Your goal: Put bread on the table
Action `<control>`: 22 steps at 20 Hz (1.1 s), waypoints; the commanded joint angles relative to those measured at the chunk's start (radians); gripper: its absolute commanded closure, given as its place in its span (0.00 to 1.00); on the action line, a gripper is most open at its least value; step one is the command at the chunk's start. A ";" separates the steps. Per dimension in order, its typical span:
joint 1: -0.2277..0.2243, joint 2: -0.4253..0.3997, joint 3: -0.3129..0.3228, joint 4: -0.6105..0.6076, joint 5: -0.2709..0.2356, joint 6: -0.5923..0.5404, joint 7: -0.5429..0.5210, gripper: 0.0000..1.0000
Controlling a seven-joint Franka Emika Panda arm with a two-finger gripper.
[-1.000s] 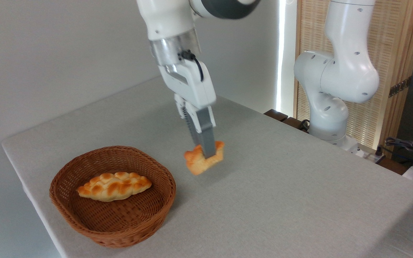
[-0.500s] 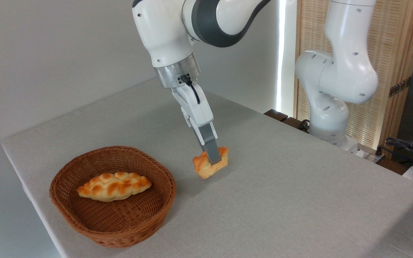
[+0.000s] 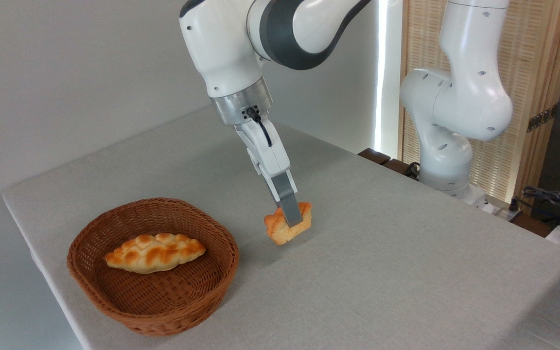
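Bread [image 3: 280,228] pinched in fingers [image 3: 290,212]; basket [image 3: 114,296] holds loaf [image 3: 154,252]

- The near finger [image 3: 289,209] hides the bread's [image 3: 280,229] middle and the far finger.
- Whether the bread touches the table [image 3: 382,272] is unclear.
- The arm's [image 3: 280,29] top is cropped.

The small round orange-brown bun with a pale ridged base [image 3: 287,225] sits tilted, its base at or just above the large grey-beige cloth-covered surface [image 3: 382,272], near the middle, pinched from above.
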 commanded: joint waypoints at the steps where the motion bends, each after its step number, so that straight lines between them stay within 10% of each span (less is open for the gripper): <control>1: -0.003 -0.006 0.008 -0.020 -0.016 0.003 0.030 0.00; 10: 0.004 -0.001 0.016 0.141 -0.027 0.000 0.027 0.00; 17: 0.008 0.043 0.097 0.317 -0.195 -0.080 -0.031 0.00; 22: 0.006 0.158 0.093 0.495 -0.228 -0.116 -0.232 0.00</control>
